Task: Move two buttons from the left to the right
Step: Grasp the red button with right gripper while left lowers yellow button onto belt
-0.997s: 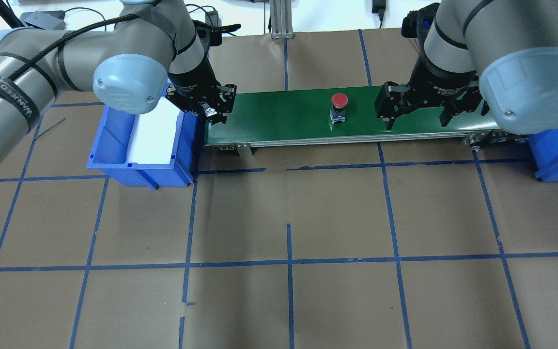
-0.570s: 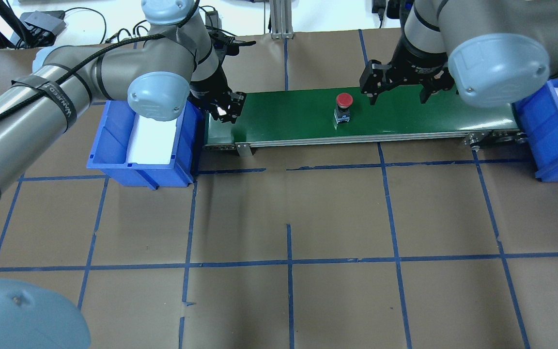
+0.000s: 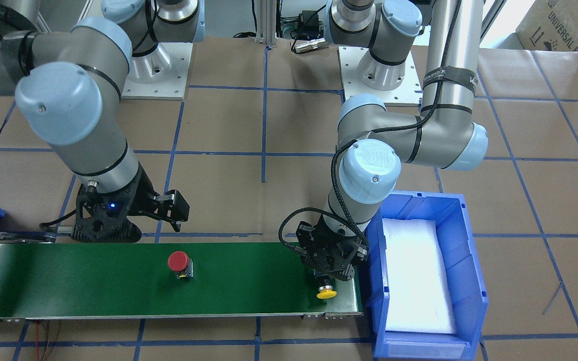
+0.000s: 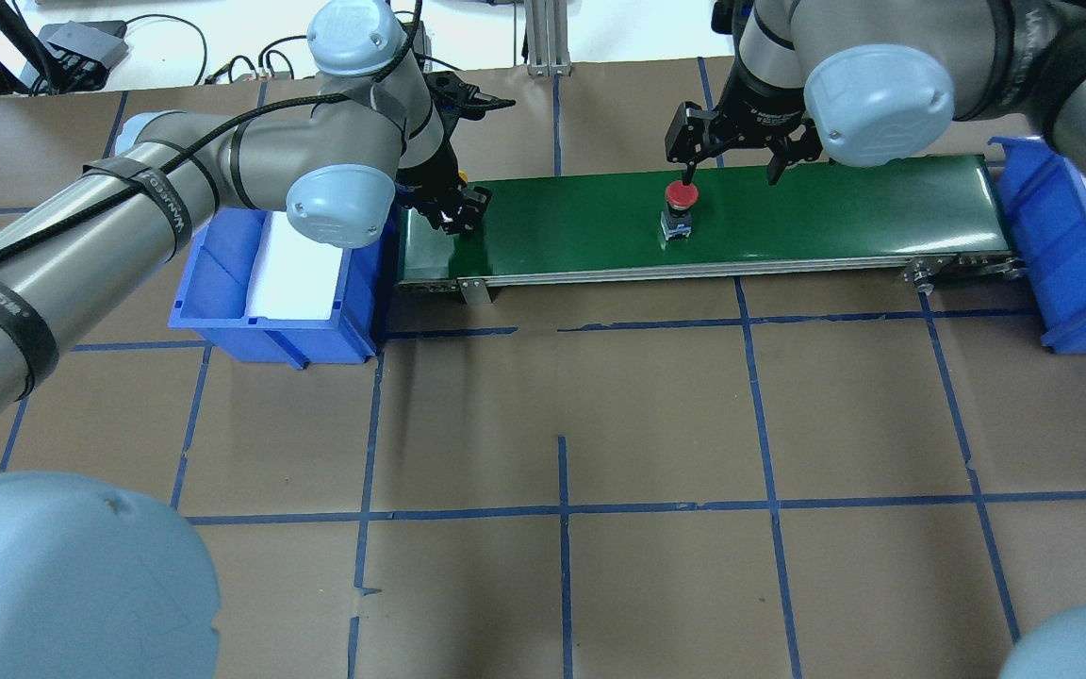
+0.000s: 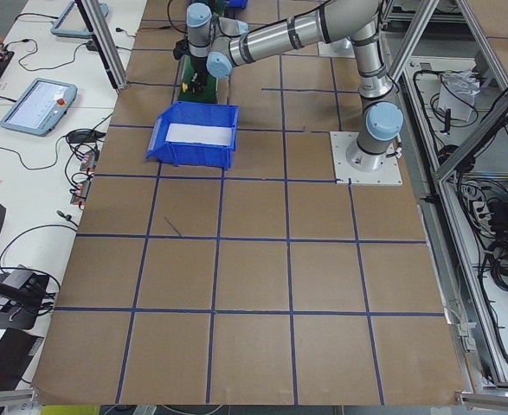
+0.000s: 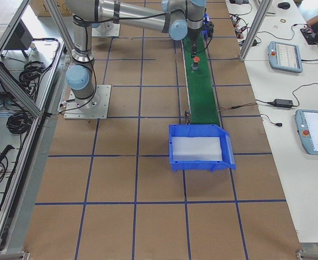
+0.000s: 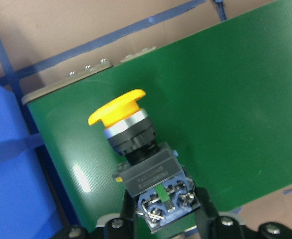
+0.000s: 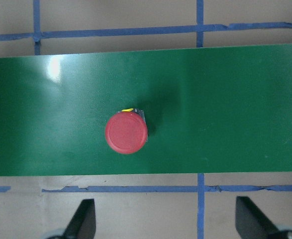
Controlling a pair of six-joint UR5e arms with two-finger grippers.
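Observation:
The yellow button (image 7: pixel 117 108) is tilted, cap downward, with my left gripper (image 7: pixel 165 216) shut on its black-and-metal body. It hangs low over the left end of the green conveyor belt (image 4: pixel 835 217), and I cannot tell whether it touches the belt. From the front, its yellow cap (image 3: pixel 326 293) shows just below the left gripper (image 3: pixel 330 271). The red button (image 4: pixel 681 195) stands upright mid-belt. My right gripper (image 4: pixel 730 160) is open just behind and above it, holding nothing. In the right wrist view the red button (image 8: pixel 126 132) sits ahead of the spread fingers (image 8: pixel 83 224).
A blue bin (image 4: pixel 270 341) with a white liner stands against the belt's left end, right beside my left gripper. A second blue bin (image 4: pixel 1071 311) sits at the belt's right end. Brown paper with blue tape lines covers the table (image 4: pixel 562 424).
The right gripper has swung left along the belt to the red button. That button has drifted a little to the right. The left gripper with the yellow button has moved slightly right, over the belt's end.

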